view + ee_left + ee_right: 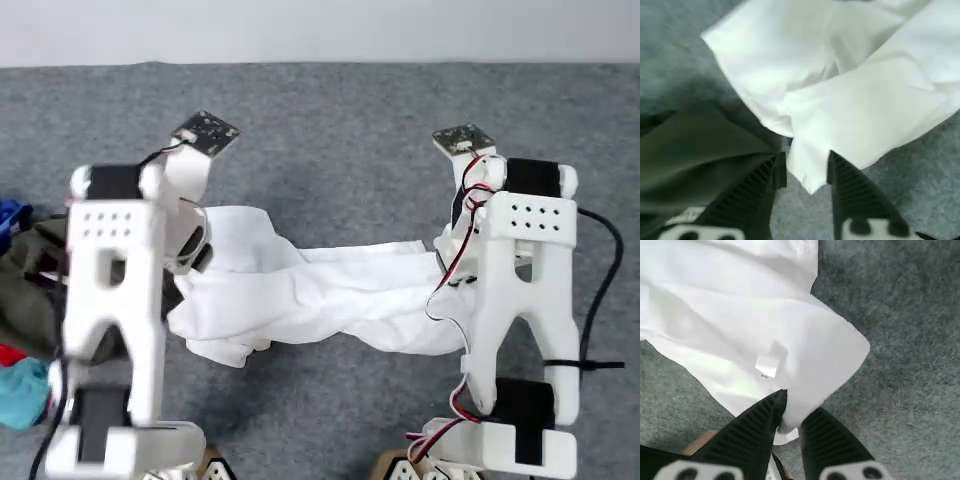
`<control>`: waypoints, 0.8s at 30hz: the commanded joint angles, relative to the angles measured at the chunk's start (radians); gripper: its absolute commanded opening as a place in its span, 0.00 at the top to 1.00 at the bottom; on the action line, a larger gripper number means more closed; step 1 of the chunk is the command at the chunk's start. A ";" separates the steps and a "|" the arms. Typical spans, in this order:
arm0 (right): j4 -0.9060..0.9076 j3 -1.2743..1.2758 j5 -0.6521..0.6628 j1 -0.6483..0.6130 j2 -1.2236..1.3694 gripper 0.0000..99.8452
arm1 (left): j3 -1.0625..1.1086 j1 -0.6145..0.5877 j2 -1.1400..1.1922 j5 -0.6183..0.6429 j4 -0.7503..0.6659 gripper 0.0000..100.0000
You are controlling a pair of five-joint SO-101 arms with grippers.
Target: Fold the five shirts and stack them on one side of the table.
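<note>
In the high view, the left gripper (192, 250) sat at the left end of a white shirt (320, 295) and the right gripper (447, 262) at its right end. The shirt lay mid-table, stretched out between them, twisted and rumpled into soft ridges. The table (330, 130) was covered in grey, felt-like matting. At the far left edge sat a loose heap of garments (25, 300), dark olive, blue, red and teal, none of it folded. No neat stack was visible, so the task looked barely begun, with the white shirt unfolded and the heap untouched.

In the left wrist view, the left gripper's ribbed black jaws stood narrowly apart above a corner of the thin, smooth, creased cloth, not gripping it. An olive garment (700, 150) lay just beside the shirt, matte and heavier-looking.

In the right wrist view, the right gripper's jaws were nearly closed, clamped on the shirt's hem. A small sewn label (767, 365) sat near the grip, and the cloth fanned out in broad, limp folds over the coarse matting.
</note>
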 commanded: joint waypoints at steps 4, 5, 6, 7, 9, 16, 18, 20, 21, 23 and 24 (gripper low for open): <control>0.033 -0.005 -0.023 0.015 -0.053 0.99 | -0.131 0.008 0.267 -0.014 0.032 0.84; 0.035 -0.005 -0.023 0.015 -0.053 0.99 | -0.145 0.008 0.305 -0.014 0.032 0.84; 0.035 -0.005 -0.023 0.015 -0.053 0.99 | -0.160 0.008 0.342 -0.014 0.031 0.84; 0.035 -0.005 -0.023 0.015 -0.053 0.99 | -0.179 0.011 0.376 -0.014 0.031 0.84; 0.035 -0.005 -0.023 0.015 -0.053 0.99 | -0.223 0.012 0.434 -0.014 0.031 0.84; 0.036 -0.005 -0.023 0.015 -0.053 0.99 | -0.372 0.006 0.597 -0.011 0.031 0.84; 0.036 -0.005 -0.023 0.015 -0.053 0.99 | -0.381 0.008 0.631 -0.011 0.031 0.84; 0.036 -0.005 -0.023 0.015 -0.053 0.99 | -0.386 0.009 0.667 -0.012 0.031 0.84; 0.036 -0.005 -0.023 0.015 -0.053 0.99 | -0.386 0.011 0.684 -0.012 0.031 0.84; 0.038 -0.005 -0.023 0.015 -0.053 0.99 | -0.386 0.011 0.712 -0.012 0.031 0.84; 0.038 -0.005 -0.023 0.015 -0.053 0.99 | -0.386 0.009 0.723 -0.012 0.031 0.84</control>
